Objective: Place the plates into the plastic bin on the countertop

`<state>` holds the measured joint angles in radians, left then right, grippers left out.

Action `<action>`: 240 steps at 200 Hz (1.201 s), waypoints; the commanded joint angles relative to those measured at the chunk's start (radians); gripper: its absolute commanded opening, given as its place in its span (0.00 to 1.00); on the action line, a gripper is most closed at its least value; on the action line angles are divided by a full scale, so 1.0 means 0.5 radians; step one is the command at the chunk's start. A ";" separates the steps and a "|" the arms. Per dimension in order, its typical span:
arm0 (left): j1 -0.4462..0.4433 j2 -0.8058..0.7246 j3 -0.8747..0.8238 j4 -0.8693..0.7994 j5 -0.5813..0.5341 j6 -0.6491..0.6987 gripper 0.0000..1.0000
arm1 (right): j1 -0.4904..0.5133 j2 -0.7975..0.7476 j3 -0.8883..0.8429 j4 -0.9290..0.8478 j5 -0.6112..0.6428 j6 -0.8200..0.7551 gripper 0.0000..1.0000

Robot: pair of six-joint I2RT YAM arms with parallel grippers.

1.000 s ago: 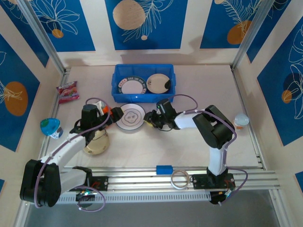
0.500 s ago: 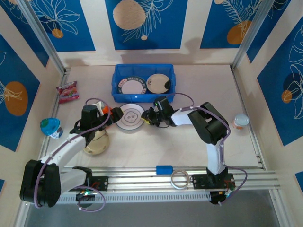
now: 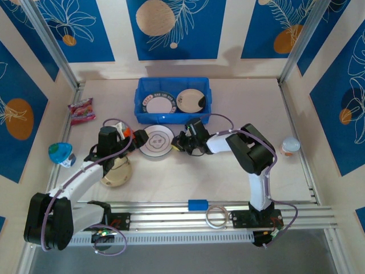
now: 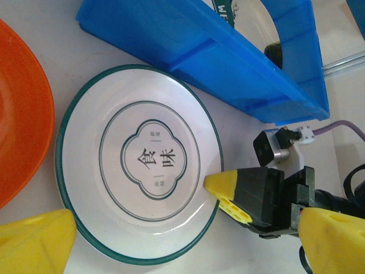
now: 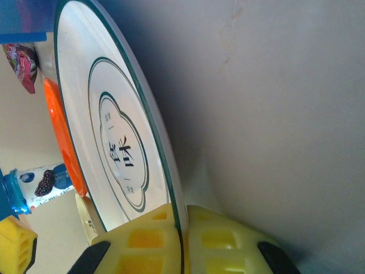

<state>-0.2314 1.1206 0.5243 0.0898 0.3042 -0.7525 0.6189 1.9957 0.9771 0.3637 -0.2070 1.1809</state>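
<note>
With my right gripper (image 5: 181, 225) clamped on the white plate (image 5: 114, 142) rim between its jaws and my left gripper (image 4: 185, 240) wide apart opposite, I judge the grasp made; next, lift the plate over the plastic bin (image 4: 171, 40) wall just beyond.

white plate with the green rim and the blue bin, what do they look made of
The white plate looks like glazed ceramic or melamine: glossy highlights, thin hard rim. The blue bin looks like moulded plastic: uniform colour, smooth walls.
</note>
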 commanded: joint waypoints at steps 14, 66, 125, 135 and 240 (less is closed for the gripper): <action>-0.019 0.006 -0.008 0.026 -0.029 0.029 0.99 | -0.029 -0.159 -0.137 -0.181 0.046 -0.054 0.00; -0.020 0.049 0.019 0.026 -0.008 0.047 0.99 | -0.102 -0.532 -0.056 -0.783 -0.032 -0.505 0.00; -0.031 0.131 0.006 0.147 0.072 -0.017 0.91 | -0.178 -0.845 0.002 -1.135 -0.307 -0.744 0.00; -0.034 0.146 -0.019 0.227 0.104 -0.057 0.87 | -0.182 -0.873 0.002 -1.132 -0.332 -0.759 0.00; -0.037 0.364 -0.014 0.648 0.379 -0.261 0.48 | -0.290 -0.876 0.051 -0.909 -0.661 -0.693 0.00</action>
<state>-0.2409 1.2861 0.5228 0.3305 0.4454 -0.8570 0.4778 1.5764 0.9623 -0.1326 -0.4507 0.8318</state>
